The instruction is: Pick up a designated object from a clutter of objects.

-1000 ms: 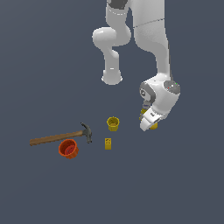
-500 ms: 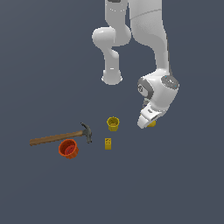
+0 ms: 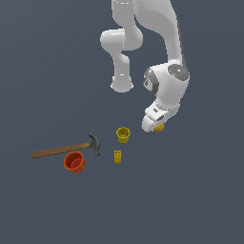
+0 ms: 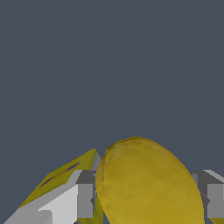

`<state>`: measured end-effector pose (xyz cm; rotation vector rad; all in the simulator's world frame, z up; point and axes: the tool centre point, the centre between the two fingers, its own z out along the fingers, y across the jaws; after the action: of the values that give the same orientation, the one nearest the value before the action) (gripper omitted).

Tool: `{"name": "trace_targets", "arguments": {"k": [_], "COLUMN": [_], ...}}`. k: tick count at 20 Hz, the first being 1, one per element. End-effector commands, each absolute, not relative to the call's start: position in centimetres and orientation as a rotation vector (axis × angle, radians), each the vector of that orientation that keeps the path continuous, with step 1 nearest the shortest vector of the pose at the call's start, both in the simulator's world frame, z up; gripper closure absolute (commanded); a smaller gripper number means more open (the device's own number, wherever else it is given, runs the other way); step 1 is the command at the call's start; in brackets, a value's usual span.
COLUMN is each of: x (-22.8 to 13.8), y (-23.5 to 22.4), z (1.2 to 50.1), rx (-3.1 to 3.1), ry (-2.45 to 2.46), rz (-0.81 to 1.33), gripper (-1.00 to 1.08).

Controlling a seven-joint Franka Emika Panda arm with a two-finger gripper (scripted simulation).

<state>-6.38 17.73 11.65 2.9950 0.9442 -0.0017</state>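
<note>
The designated object, a plain yellow lemon-like ball (image 4: 148,183), sits between my gripper's fingers (image 4: 85,199), which press on both of its sides. In the exterior view the ball (image 3: 160,127) peeks out under the white hand, and my gripper (image 3: 157,126) is shut on it, slightly above the floor. The rest of the clutter of objects lies toward the exterior view's left: a yellow cup (image 3: 123,135), a small yellow block (image 3: 117,156), a wooden-handled hammer (image 3: 66,149) and an orange cup (image 3: 75,162). A slim grey-and-yellow bar (image 4: 61,175) shows beside one finger in the wrist view.
The arm's white base (image 3: 122,85) stands behind the objects. The yellow cup is near the gripper, a short way toward the exterior view's left. The floor is plain dark grey.
The hand has risen a little and drifted toward the exterior view's left, and the yellow ball has gone up with it. The other objects have not moved.
</note>
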Motion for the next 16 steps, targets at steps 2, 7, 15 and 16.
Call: {"name": "trace_targets", "arguments": {"k": [2, 7, 15, 16], "x": [-6.5, -6.6, -6.7, -6.7], "y": [15.6, 12.3, 6.8, 6.1], "z": [14.7, 19.4, 27.4, 28.3], "rx": [2.996, 2.998, 3.001, 3.001], "ry": [0.945, 0.947, 0.948, 0.948], "rz": [0.0, 0.001, 0.002, 0.002], "gripper": [1.08, 1.08, 1.08, 1.08]}}
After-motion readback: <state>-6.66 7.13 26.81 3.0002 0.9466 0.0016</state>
